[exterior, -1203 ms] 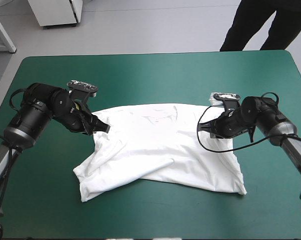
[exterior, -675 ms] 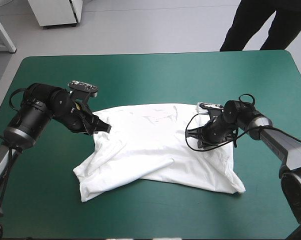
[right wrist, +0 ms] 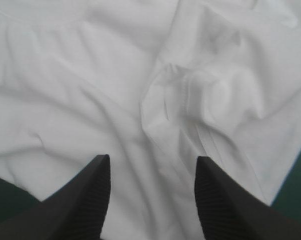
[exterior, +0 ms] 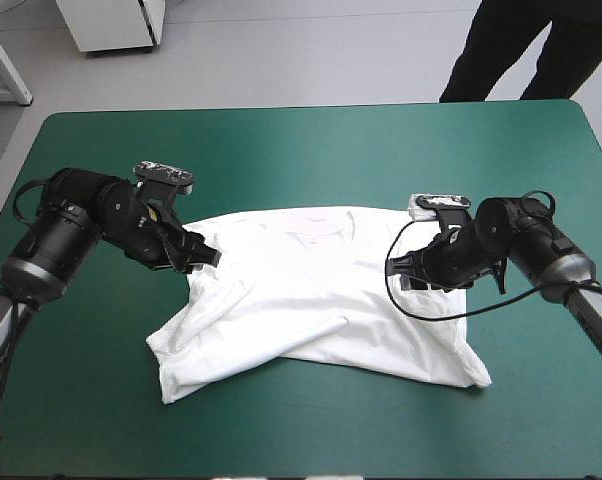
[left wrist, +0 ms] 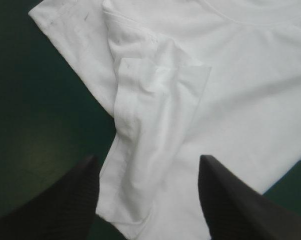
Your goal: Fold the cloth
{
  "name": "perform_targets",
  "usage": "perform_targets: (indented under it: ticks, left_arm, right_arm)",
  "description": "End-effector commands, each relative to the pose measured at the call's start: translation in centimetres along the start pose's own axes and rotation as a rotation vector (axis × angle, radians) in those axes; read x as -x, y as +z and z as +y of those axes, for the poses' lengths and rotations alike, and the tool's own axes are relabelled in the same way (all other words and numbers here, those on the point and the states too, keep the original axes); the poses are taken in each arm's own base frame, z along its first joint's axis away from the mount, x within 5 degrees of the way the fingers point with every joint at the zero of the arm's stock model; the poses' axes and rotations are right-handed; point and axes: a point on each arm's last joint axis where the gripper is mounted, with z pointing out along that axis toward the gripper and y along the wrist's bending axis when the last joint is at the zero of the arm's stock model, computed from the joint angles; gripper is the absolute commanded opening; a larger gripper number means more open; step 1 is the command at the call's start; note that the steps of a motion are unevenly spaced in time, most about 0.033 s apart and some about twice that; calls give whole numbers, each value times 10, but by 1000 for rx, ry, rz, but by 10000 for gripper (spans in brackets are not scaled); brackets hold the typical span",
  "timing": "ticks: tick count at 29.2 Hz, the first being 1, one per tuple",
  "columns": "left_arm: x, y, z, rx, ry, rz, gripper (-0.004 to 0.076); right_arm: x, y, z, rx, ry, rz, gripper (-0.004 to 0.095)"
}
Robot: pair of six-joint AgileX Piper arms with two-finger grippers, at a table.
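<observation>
The left arm reaches in from the table's left edge, its forearm bent and its wrist turned towards the right, so the left gripper (exterior: pixel 203 256) sits high above the left shoulder of the T-shirt (exterior: pixel 321 300). Its black fingers (left wrist: pixel 65 200) stand wide apart and hold nothing, with the folded-in left sleeve (left wrist: pixel 155 100) lying ahead of them and between them. The right arm comes from the right edge with its elbow bent, and the right gripper (exterior: pixel 401 270) points left over the shirt's right shoulder. Its fingers (right wrist: pixel 225 200) are also spread and empty above the puckered right sleeve (right wrist: pixel 200 90). Neither gripper's tips touch the cloth. The shirt lies spread at the middle of the teal-green cover (exterior: pixel 301 150), collar towards the far edge and hem towards the near edge. Its widest span runs left to right, and its near left corner is folded over
</observation>
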Motion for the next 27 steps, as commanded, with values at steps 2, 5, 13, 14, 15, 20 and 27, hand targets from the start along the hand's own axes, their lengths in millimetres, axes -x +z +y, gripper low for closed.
perform_targets:
  ticks: [2, 5, 13, 14, 15, 20, 27]
  left_arm:
    - [-28, -43, -3, -11, -63, -81, 480]
    - [-49, -45, -4, -16, -143, -76, 480]
    - [-97, 0, -7, -57, -249, 109, 428]
    - [-100, 5, -7, -55, -267, 121, 428]
    - [-105, 13, -7, -51, -289, 140, 428]
    - [-121, 41, -7, -60, -341, 173, 428]
    - [-140, 72, -9, -92, -403, 180, 428]
  right_arm:
    - [-10, -46, 5, -31, -20, -114, 469]
    - [-17, -62, 7, -29, -10, -149, 469]
    - [-39, -91, 6, -79, -17, -153, 468]
    - [-41, -94, 6, -80, -17, -160, 468]
    - [-43, -96, 6, -79, -16, -167, 468]
    - [-49, -107, 7, -73, -5, -198, 468]
    - [-53, -111, 5, -100, -7, -198, 442]
